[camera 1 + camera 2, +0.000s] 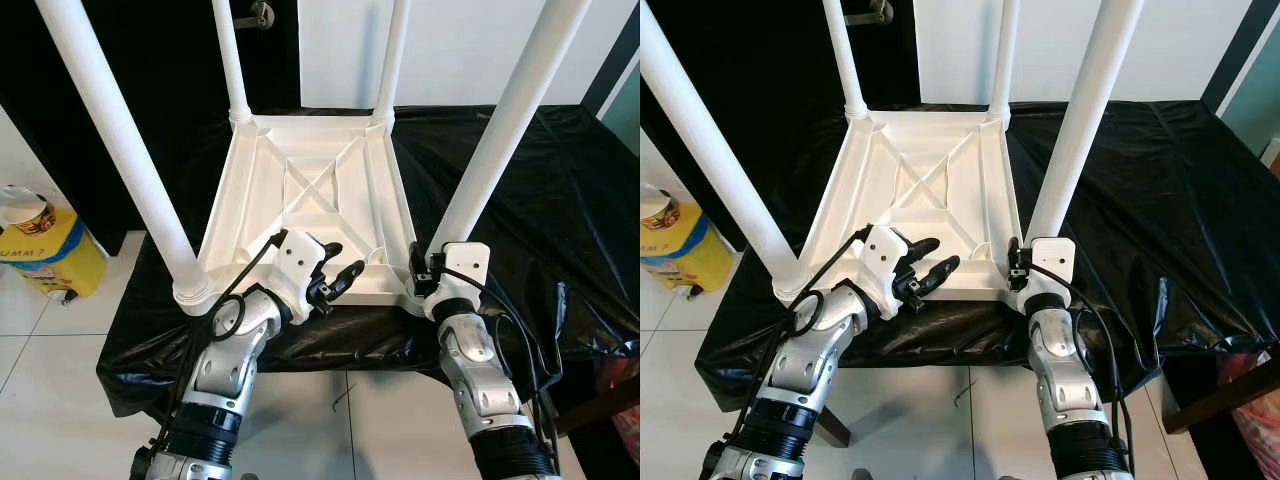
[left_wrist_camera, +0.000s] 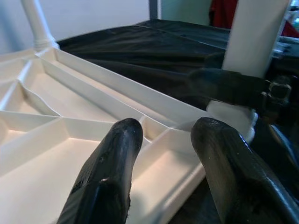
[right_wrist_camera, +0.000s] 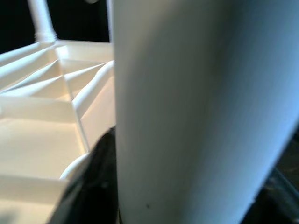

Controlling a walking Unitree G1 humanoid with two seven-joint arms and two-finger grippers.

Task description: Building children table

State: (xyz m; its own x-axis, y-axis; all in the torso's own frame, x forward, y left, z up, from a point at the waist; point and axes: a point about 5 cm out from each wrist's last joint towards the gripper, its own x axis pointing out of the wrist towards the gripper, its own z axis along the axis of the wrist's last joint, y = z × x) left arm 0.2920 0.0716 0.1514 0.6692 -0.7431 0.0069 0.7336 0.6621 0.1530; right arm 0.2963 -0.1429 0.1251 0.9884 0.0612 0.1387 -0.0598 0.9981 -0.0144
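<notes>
A white children's table [image 1: 310,190] lies upside down on a black cloth [image 1: 540,200], with its white legs pointing up. My left gripper [image 1: 343,262] hovers open over the table's near rim, nothing between its fingers [image 2: 112,172]. My right gripper [image 1: 428,268] is at the foot of the near right leg [image 1: 510,120]. In the right wrist view that leg [image 3: 201,107] stands between the two black fingers [image 3: 100,182], which press on both sides. The near left leg [image 1: 120,150] stands free at the left corner.
A yellow bin [image 1: 55,255] with a paper cup on top stands on the white tiled floor at the left. The black cloth hangs over the near edge of the support. Something red [image 1: 625,395] shows at the far right.
</notes>
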